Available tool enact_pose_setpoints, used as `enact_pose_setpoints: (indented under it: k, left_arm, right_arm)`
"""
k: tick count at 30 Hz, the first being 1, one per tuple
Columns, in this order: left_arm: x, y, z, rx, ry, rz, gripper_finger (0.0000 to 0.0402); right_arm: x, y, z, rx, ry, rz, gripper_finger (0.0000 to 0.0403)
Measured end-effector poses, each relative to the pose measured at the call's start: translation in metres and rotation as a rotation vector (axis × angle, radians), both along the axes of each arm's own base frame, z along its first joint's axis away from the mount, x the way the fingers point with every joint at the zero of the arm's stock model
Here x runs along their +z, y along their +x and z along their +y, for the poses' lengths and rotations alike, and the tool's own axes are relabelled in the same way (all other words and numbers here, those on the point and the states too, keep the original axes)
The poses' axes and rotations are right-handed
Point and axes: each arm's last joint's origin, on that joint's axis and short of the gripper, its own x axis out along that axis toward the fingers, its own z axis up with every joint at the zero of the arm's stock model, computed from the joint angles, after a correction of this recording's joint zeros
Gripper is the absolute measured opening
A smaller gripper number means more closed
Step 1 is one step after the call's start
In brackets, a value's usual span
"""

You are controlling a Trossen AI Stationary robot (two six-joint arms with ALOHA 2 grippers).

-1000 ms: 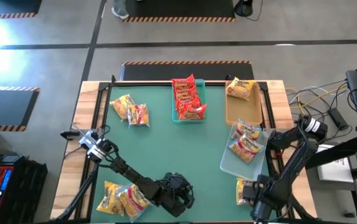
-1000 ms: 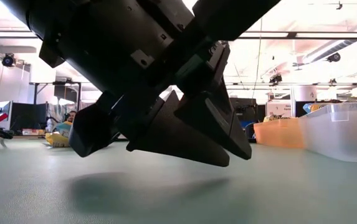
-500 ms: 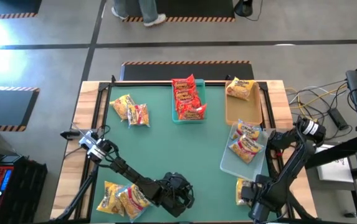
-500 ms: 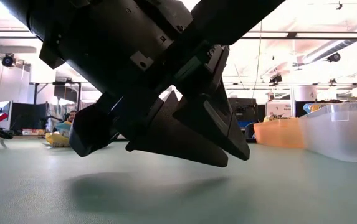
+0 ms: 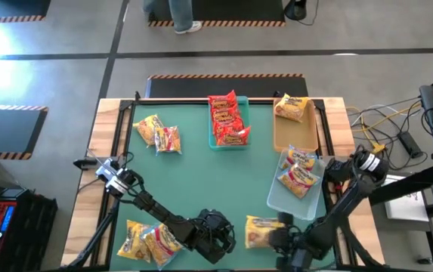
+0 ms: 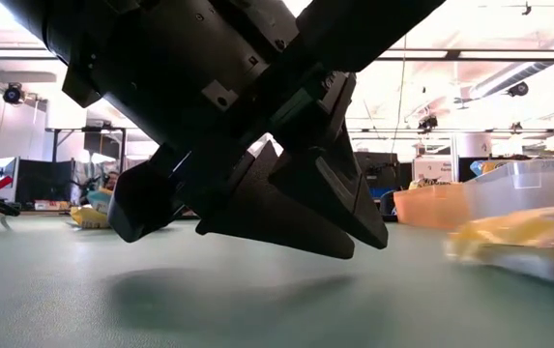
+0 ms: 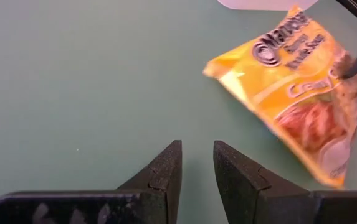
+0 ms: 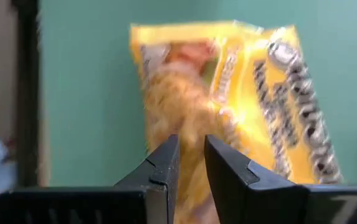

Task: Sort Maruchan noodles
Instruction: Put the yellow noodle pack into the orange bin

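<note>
Swung in from the table's right edge, our right gripper (image 5: 282, 236) now pinches a yellow noodle packet (image 5: 261, 231) by one edge just left of the clear tray (image 5: 276, 202), where that thin hold could slip; our empty left gripper (image 5: 218, 234), nearly closed, waits beside it.

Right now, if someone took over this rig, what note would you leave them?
Left gripper: nearly shut, empty, low over the mat at front centre.
Right gripper: pinched on a yellow packet, front centre-right beside the left gripper.
Done: red packets in the teal tray; one yellow packet in the tan tray; packets in the clear tray.
Left: place the held packet, then sort the loose pair at far left and the pile at front left.
</note>
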Motion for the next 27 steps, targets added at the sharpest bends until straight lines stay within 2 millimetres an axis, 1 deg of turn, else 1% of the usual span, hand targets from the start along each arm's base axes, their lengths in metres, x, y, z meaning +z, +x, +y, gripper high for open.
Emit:
enact_pose_setpoints:
  k: [5, 7, 12, 18, 23, 27]
  left_arm:
    - [0.000, -0.001, -0.002, -0.009, -0.004, 0.003, 0.0075]
    - [0.000, -0.002, -0.003, -0.011, -0.004, 0.003, 0.0075]
    - [0.000, -0.004, -0.007, -0.019, -0.011, 0.001, 0.0075]
    - [-0.001, -0.007, -0.008, -0.020, -0.008, 0.016, 0.0075]
    - [-0.002, -0.010, -0.012, -0.017, -0.015, 0.018, 0.0075]
    - [0.000, -0.016, -0.014, 0.005, -0.019, 0.024, 0.0075]
  right_arm:
    - [-0.010, 0.037, -0.018, -0.001, -0.057, -0.055, 0.0068]
    - [-0.011, 0.049, -0.026, 0.003, -0.077, -0.067, 0.0067]
    - [-0.007, 0.064, -0.045, 0.026, -0.127, -0.060, 0.0064]
    - [-0.004, 0.085, -0.075, 0.023, -0.196, -0.047, 0.0063]
    - [-0.004, 0.100, -0.100, -0.020, -0.201, -0.027, 0.0063]
    - [-0.003, 0.108, -0.116, -0.003, -0.190, 0.002, 0.0063]
